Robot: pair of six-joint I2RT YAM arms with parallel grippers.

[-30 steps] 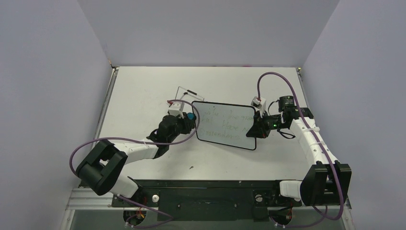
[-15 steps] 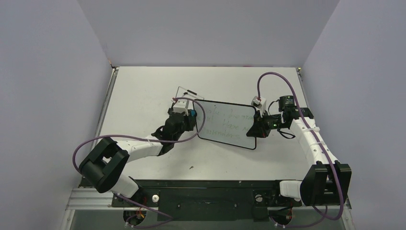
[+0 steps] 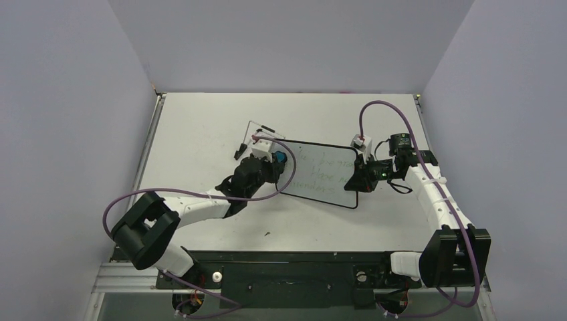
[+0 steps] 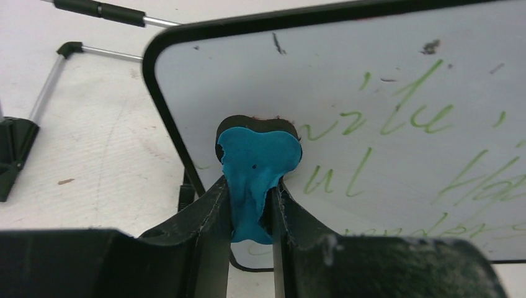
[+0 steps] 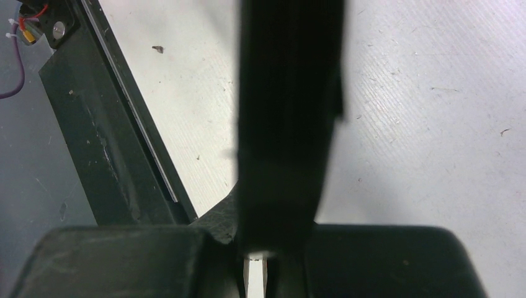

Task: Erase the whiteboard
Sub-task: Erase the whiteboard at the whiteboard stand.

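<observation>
Plain grey walls close in a white tabletop (image 3: 200,120). Within the last second the left pincer (image 4: 251,205), clenched on a small blue eraser (image 4: 259,155), has slid from just off the board's left edge onto its face. The green handwriting (image 4: 409,112) nearest that edge looks thinner than it did, while lines remain ahead of the pincer and to its right. I judge the wiping begun, with most of the text left to clear. The left arm reaches forward, elbow low over the tabletop, with a thin wire stand (image 3: 257,127) beyond the pincer to its left. The whiteboard (image 3: 321,175) sits between the two pincers, seemingly raised at a tilt. The right pincer (image 3: 354,179) has not moved. It is clamped on the board's right edge, its arm bent inward.
</observation>
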